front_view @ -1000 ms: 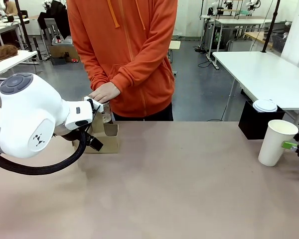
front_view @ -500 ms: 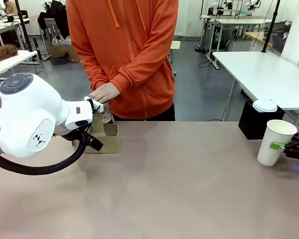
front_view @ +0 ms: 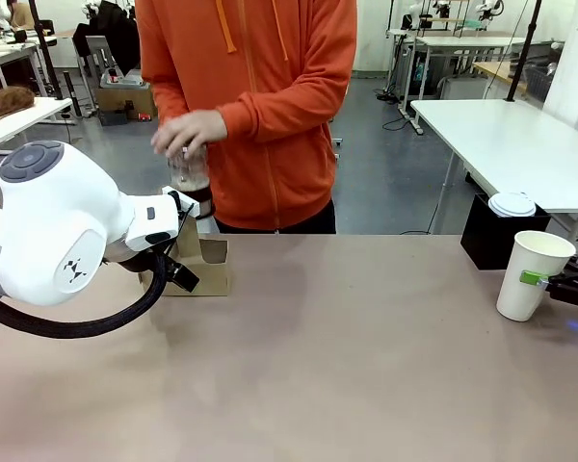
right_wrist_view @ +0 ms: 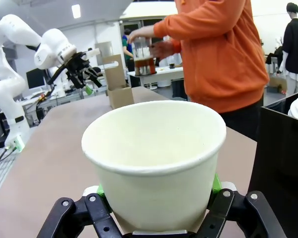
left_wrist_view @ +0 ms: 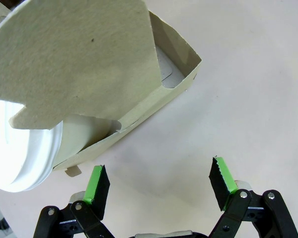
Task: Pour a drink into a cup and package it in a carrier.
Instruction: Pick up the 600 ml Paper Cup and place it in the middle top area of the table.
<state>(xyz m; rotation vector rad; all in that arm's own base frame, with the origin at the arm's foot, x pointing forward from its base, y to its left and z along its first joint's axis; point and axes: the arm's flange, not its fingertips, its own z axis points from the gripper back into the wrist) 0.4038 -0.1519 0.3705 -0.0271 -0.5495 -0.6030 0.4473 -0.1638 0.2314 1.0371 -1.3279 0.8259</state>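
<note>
Right pincer [right_wrist_view: 158, 193] clamps cup [front_view: 541, 254] | raised pot [front_view: 189, 166]: dark drink [front_view: 190, 183] inside

Left arm reaches in from the left, gripper [left_wrist_view: 159, 179] pointing down, jaws wide apart. Right gripper [front_view: 557, 283], at the right edge, seemingly clamps the cup [front_view: 530, 272].

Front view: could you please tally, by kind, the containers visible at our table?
White paper cup: 1
Glass pot: 1
Cardboard carrier: 1
Black box: 1
Total: 4
</note>
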